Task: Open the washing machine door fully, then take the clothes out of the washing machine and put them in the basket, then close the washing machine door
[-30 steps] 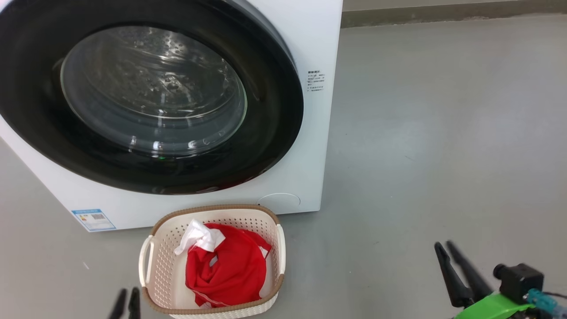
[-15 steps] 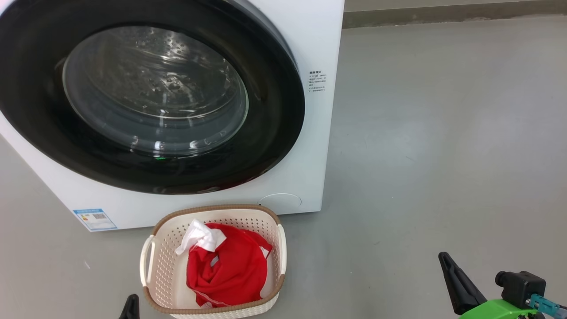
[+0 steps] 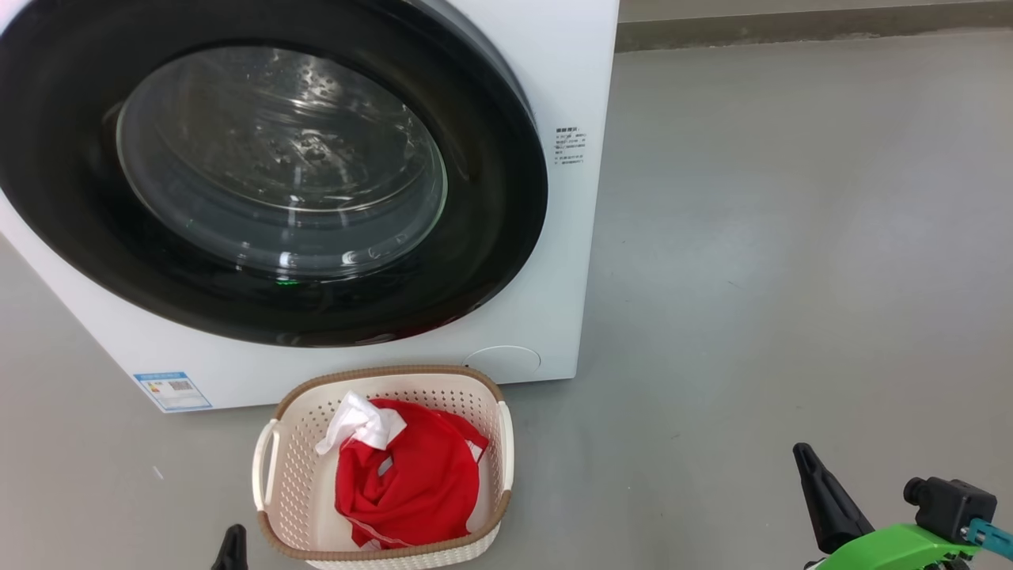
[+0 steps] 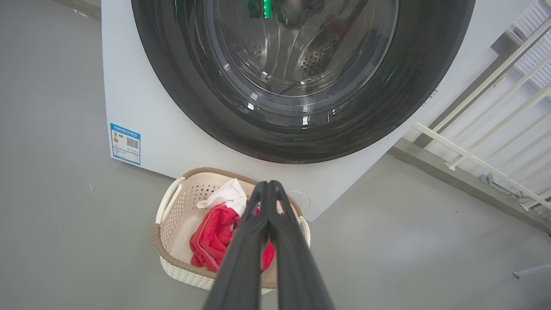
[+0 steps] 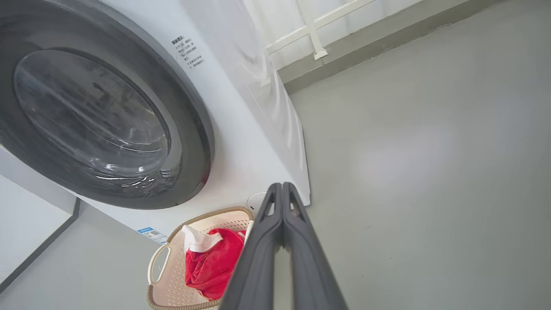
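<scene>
The washing machine door [image 3: 261, 174], black-rimmed with a glass bowl, sits shut against the white washing machine [image 3: 554, 261]. In front of it on the floor stands the cream basket [image 3: 301, 467], and the red and white clothes [image 3: 411, 475] lie inside it. At the bottom left edge of the head view, just left of the basket, is my left gripper [image 3: 232, 546]; the left wrist view shows it [image 4: 269, 186] shut and empty. My right gripper [image 3: 807, 459] hangs over bare floor at the lower right, fingers [image 5: 282, 189] pressed together on nothing.
Grey floor [image 3: 791, 237] spreads to the right of the machine. A white railing [image 4: 486, 142] and a low wall kerb [image 3: 791, 20] run behind it. A blue label [image 3: 172, 390] marks the machine's lower left front.
My right gripper has shut and dropped lower right in the head view. The left gripper has sunk toward the bottom edge. The camera has shifted slightly.
</scene>
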### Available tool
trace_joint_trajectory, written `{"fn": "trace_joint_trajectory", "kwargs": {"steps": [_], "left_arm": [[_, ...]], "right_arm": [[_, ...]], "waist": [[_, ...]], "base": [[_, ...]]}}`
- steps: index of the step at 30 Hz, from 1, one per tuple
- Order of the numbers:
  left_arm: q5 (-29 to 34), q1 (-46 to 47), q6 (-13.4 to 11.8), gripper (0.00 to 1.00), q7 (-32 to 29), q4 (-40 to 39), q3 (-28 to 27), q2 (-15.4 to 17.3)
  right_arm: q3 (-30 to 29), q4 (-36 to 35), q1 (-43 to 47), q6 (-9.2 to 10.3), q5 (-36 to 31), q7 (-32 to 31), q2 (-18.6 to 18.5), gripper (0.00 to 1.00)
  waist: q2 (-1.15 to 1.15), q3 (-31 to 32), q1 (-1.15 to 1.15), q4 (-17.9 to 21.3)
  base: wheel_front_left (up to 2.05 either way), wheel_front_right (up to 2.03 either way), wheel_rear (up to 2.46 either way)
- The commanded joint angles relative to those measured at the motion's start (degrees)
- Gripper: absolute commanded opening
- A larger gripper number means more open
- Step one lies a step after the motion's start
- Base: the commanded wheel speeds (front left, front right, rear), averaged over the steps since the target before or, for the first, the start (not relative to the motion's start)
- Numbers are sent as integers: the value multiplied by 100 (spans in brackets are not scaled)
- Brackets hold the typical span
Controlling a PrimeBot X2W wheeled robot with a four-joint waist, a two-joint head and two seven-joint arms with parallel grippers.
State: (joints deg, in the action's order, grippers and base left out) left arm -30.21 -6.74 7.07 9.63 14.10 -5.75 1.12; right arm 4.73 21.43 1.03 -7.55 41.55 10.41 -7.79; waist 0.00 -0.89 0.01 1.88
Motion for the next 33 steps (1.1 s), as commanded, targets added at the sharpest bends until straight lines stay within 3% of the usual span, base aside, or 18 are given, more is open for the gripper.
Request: {"fn": "trace_joint_trajectory", "kwargs": {"steps": [1,33], "left_arm": [[-171,251,10,0,-27,-103,-48,84],[-2113,587,20,0,-538,-71,-57,114]], "right_arm": [[-35,-170,-204,1,169,-45,-45,0],[-368,-354,-369,3,1761,-560,114,0]], "waist": [[0,1,-1,-3],[0,24,-1,-63]], "base": [[0,0,0],[0,0,0]]}}
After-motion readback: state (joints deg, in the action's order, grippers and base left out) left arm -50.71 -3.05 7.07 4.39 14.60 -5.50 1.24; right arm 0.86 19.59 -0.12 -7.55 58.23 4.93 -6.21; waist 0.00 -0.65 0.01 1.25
